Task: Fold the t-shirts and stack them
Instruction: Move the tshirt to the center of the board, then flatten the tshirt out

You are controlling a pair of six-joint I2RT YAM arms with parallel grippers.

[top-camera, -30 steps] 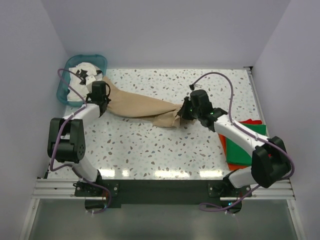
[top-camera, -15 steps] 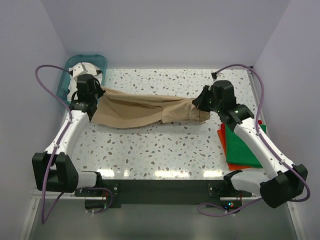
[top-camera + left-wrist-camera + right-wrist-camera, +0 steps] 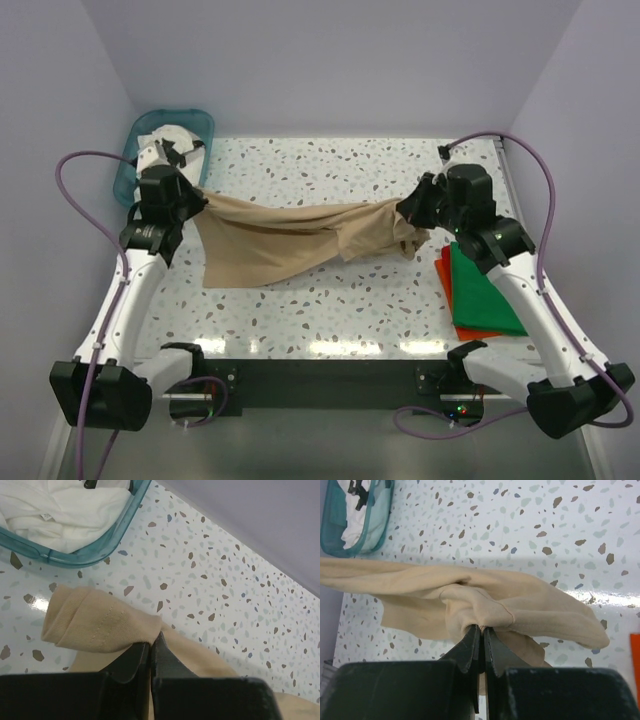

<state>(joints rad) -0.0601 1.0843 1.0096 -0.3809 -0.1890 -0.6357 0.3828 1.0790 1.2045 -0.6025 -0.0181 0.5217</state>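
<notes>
The tan t-shirt (image 3: 290,240) hangs stretched between both grippers above the table, its lower part drooping toward the surface. My left gripper (image 3: 192,200) is shut on its left end, seen in the left wrist view (image 3: 95,625). My right gripper (image 3: 412,212) is shut on its right end, bunched at the fingertips in the right wrist view (image 3: 485,610). The green t-shirt (image 3: 483,290) lies folded on the red-orange t-shirt (image 3: 447,285) at the right. The white t-shirt with black print (image 3: 165,140) lies in the teal basket (image 3: 126,170).
The teal basket also shows in the left wrist view (image 3: 90,550) and the right wrist view (image 3: 330,535). Walls close in the table at the back, left and right. The arm bases stand at the near edge.
Both grippers have moved apart and upward, spreading the tan t-shirt wider. The left gripper has turned; the shirt's lower edge now hangs lower.
</notes>
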